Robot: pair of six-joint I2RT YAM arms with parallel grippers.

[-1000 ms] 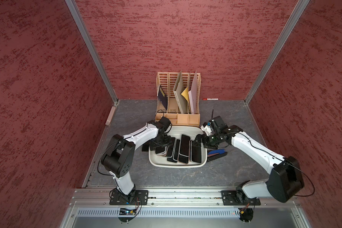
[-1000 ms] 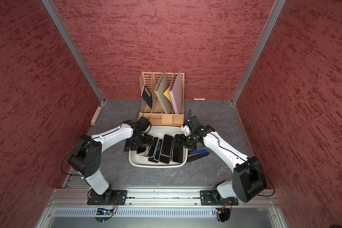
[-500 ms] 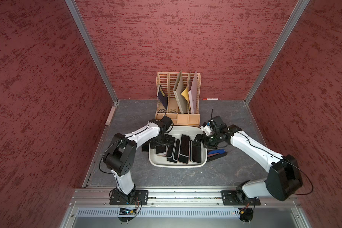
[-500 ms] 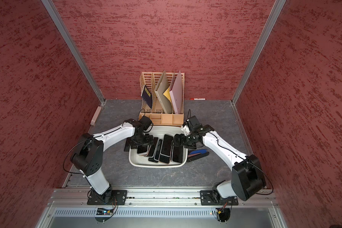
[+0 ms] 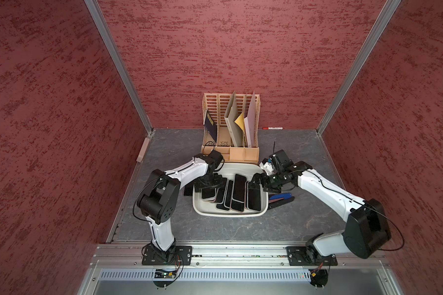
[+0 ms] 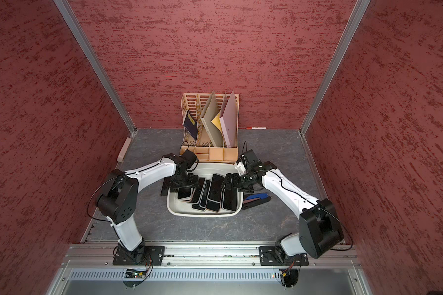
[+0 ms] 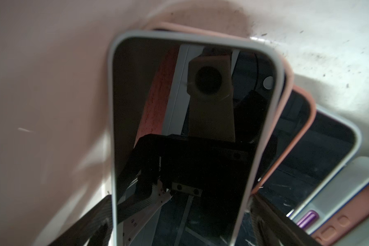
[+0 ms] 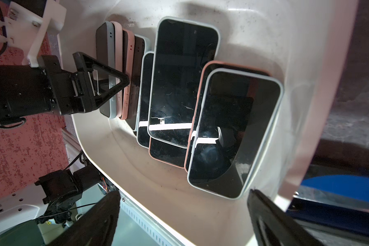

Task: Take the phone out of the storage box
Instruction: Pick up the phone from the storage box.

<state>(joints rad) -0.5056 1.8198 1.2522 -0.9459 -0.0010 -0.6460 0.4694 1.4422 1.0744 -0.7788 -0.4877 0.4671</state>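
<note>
Hovering over opposite ends of the storage box (image 5: 230, 214), both grippers have their jaws spread wide apart. The storage box sits in the middle of the bench (image 5: 215, 229), just in front of the beige file rack (image 5: 241, 153). The phones (image 5: 239, 190) lie inside it, overlapping, mostly screen-up, with a few stacked at the left end. The left gripper (image 5: 209, 184) is low over those left-end phones. Its wrist view shows a grey-cased phone (image 7: 190, 138) running between its two fingers (image 7: 90, 225); whether they touch it cannot be told. The right gripper (image 5: 256, 182) hangs above the right end, over a pale-cased phone (image 8: 234, 132). A blue-handled tool (image 5: 283, 198) lies beside the box's right wall.
</note>
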